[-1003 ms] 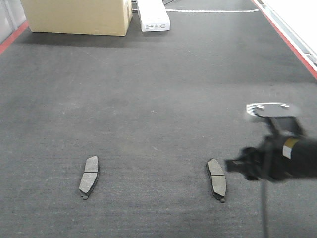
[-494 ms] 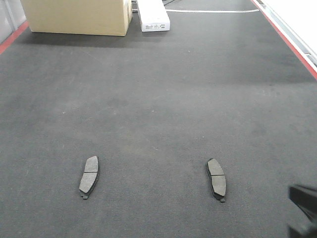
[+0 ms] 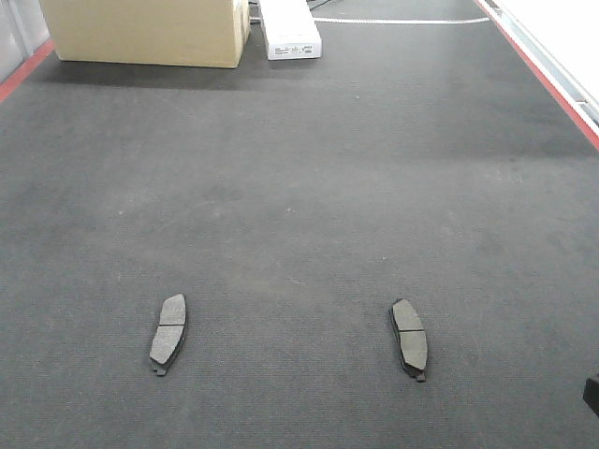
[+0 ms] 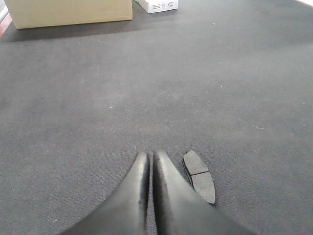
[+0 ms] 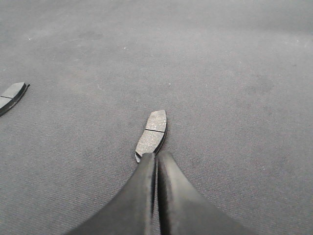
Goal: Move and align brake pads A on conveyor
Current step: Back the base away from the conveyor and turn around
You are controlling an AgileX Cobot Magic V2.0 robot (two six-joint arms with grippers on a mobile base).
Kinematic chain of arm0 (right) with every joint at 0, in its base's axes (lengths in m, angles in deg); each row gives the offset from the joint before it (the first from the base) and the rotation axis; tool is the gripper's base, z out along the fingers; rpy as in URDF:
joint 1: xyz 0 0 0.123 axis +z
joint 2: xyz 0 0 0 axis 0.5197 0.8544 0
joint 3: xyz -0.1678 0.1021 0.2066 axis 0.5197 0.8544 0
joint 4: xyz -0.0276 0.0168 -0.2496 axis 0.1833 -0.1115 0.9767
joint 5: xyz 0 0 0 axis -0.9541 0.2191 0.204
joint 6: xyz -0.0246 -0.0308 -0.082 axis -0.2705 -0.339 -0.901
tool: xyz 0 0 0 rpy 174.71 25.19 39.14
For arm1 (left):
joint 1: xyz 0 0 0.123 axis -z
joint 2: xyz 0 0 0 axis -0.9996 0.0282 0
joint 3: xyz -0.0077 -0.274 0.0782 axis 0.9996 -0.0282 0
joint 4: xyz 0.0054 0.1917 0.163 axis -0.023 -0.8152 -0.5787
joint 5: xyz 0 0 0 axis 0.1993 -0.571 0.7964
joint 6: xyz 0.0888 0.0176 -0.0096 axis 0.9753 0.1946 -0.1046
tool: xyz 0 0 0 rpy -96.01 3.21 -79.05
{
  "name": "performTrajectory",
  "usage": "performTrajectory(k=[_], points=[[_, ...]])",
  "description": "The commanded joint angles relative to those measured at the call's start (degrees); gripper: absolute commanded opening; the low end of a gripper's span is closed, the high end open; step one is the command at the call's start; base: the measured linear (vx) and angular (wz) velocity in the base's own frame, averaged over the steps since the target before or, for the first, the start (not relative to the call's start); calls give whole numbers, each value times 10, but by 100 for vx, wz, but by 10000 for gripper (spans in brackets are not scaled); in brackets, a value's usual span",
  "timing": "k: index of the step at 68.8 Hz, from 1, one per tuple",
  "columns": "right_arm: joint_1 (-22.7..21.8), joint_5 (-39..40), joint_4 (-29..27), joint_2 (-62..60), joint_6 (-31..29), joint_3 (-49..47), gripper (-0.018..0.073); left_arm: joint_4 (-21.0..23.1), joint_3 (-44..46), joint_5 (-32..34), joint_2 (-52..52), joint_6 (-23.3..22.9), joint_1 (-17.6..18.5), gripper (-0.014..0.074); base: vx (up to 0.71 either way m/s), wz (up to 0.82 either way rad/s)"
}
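Front view: two of the brake pads A lie flat on the conveyor (image 3: 299,187), friction face up; no other pads appear in any view. From belt centre, the left-hand pad (image 3: 168,332) sits at about 7 o'clock and the right-hand pad (image 3: 409,339) at about 5 o'clock. They are well apart and roughly level with each other. Each long axis runs near 12-to-6, the left-hand pad tipping slightly toward 1 o'clock and the right-hand pad toward 11, so the row looks set out but not quite parallel (judgement). A cardboard box (image 3: 145,33) stands at 11 o'clock at the far end, with a white box (image 3: 288,28) just beside it near 12. A red strip (image 3: 547,70) edges the belt at 2 o'clock. Left wrist view: the left gripper (image 4: 150,159) has its fingers pressed together with nothing between them, and the left-hand pad lies well below the raised tips, toward 3 o'clock in the view. Right wrist view: the right gripper (image 5: 156,157) is likewise closed and empty, with the right-hand pad at 12 o'clock from the tips. The raised tips are not in contact with the pad's near end. Closed fingers suit nudging a thin flat pad better than pinching it, but each gripper is raised well clear of its own pad.
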Motion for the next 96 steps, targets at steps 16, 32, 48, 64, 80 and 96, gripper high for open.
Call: performTrajectory(k=[16,32,48,64,80,96], points=[[0,42,4,4,-7,-15,-10,-3,15,40,3,-5,-2,-6,0,0],[0,42,4,4,-7,-15,-10,-3,15,40,3,-5,-2,-6,0,0],[0,35,4,4,-7,-15,-10,-3,15,40,3,-5,-2,-6,0,0],[0,35,4,4,-7,-15,-10,-3,15,40,3,-5,-2,-6,0,0],[0,35,4,4,-7,-15,-10,-3,15,40,3,-5,-2,-6,-3,-3],[0,35,4,4,-7,-15,-10,-3,15,40,3,-5,-2,-6,-17,-9]])
